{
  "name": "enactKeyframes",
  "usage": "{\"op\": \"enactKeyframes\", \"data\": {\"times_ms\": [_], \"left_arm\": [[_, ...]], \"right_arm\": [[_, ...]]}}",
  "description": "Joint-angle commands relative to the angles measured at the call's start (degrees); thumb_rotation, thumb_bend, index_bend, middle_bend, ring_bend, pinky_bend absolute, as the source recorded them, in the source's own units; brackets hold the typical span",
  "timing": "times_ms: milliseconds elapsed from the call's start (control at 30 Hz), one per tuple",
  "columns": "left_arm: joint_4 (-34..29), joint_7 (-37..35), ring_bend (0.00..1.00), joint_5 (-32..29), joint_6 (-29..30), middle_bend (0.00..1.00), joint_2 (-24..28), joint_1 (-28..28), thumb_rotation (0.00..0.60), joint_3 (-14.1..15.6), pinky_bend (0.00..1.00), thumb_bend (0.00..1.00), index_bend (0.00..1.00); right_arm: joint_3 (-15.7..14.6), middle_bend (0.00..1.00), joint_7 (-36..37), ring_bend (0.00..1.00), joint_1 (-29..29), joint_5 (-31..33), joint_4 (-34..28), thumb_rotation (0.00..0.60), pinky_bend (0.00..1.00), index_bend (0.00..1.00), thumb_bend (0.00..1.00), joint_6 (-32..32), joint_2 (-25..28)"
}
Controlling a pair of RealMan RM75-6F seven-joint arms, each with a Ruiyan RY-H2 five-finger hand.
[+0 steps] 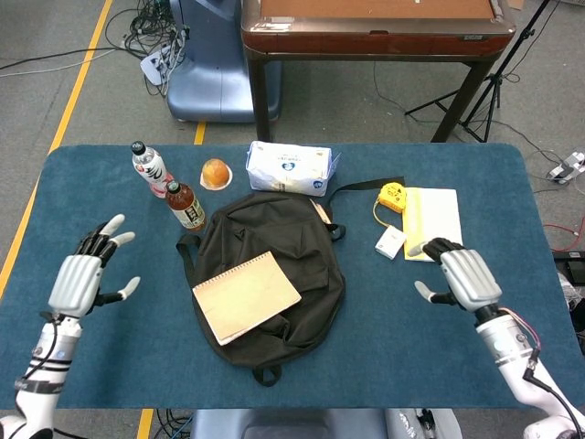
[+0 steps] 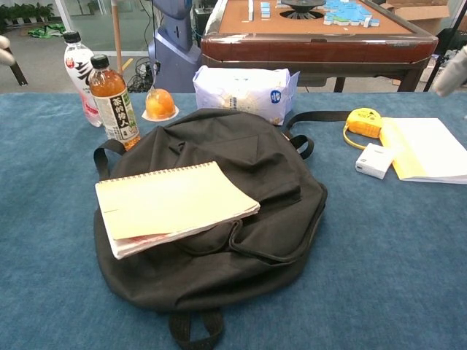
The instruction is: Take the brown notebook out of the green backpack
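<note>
**Notebook out and resting on the pack — both hands clear**

Head view: The brown notebook [image 1: 246, 295] lies flat on top of the dark backpack [image 1: 283, 247], fully outside it, spiral edge toward the bottles. The left hand [image 1: 85, 273] hovers over the bench [image 1: 110, 357] well apart from the pack, fingers spread and holding nothing. The right hand [image 1: 462, 274] hovers near the yellow-edged paper pad [image 1: 435, 222], fingers partly curled, thumb out, also holding nothing. A tea bottle [image 1: 186, 205], a tissue pack [image 1: 290, 168] and a tape measure [image 1: 393, 194] stand nearby.

Chest view: The notebook [image 2: 175, 206] sits level on the pack [image 2: 263, 168], overhanging nothing. Only slivers at the frame edges may be hands; their state cannot be read here.

Judgement: the removal looks essentially complete. To finish well, the hands should stay clear of the bottles — and leave the notebook undisturbed.
</note>
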Motion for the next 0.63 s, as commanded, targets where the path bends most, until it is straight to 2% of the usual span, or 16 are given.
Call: {"op": "enactKeyframes", "data": {"times_ms": [33,167,433,633], "left_arm": [[-3.48,4.44,0.06,-1.85,3.1,0.07,3.37,4.64,0.6,2.56,0.08,0.23,0.22],[-4.79,6.66,0.06,-1.64,5.84,0.07,4.05,8.25,0.6,3.83,0.08,0.23,0.23],[-4.8,9.88,0.06,0.92,9.66,0.07,2.33,13.44,0.6,5.54,0.08,0.23,0.24],[-4.48,10.83,0.06,1.79,10.79,0.07,0.13,15.87,0.6,5.43,0.08,0.23,0.24]], "right_arm": [[-1.4,0.35,-1.61,0.24,-2.29,-0.27,0.76,0.6,0.34,0.39,0.34,2.41,-0.36],[-2.94,0.35,-4.76,0.24,-5.25,-2.62,2.15,0.6,0.34,0.39,0.34,6.77,-1.64],[-5.06,0.35,-5.16,0.24,-10.71,-5.52,3.67,0.6,0.34,0.39,0.35,12.89,-2.75],[-5.94,0.36,-5.82,0.24,-14.33,-7.39,2.89,0.6,0.34,0.39,0.34,17.16,-2.81]]}}
